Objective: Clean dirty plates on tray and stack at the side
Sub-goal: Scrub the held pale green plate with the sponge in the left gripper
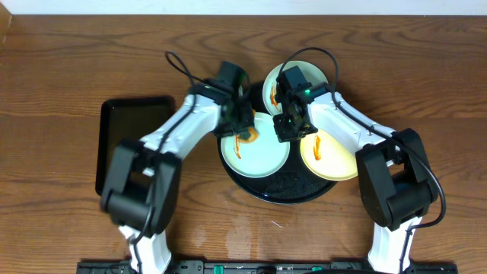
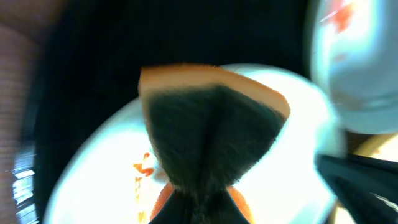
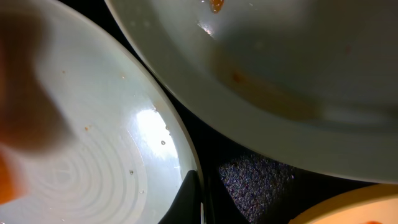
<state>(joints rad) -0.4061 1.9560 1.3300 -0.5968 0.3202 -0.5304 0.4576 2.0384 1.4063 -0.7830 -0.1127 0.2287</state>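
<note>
1. Left gripper (image 1: 242,124) is clenched on a sponge (image 2: 211,124), orange-backed with a dark scouring face. It holds the sponge low over the far left part of the near mint plate (image 1: 265,156).
2. That plate lies on the left half of the round tray (image 1: 283,190). Its orange smear (image 1: 242,144) sits by the left rim, right under the sponge, so the step in hand looks like scrubbing this plate.
3. Right gripper (image 1: 288,129) has its jaws closed on the plate's far right rim, tips down.
4. To scrub well, lay the scouring face flat on the smear. Wipe in short strokes toward the plate's middle, so the sauce is not pushed over the rim onto the tray.
5. The plate looks light and the tray is glossy, so it may slide or spin under the sponge. The right tips should brace the rim opposite each stroke.
6. The far mint plate (image 1: 310,76) and the yellow plate (image 1: 335,160) lie close beside the working plate, each with its own smear. Small strokes avoid nudging them.
7. Well to the left, a rectangular tray (image 1: 129,137) rests on the table (image 1: 61,76). It may serve for the stack.
</note>
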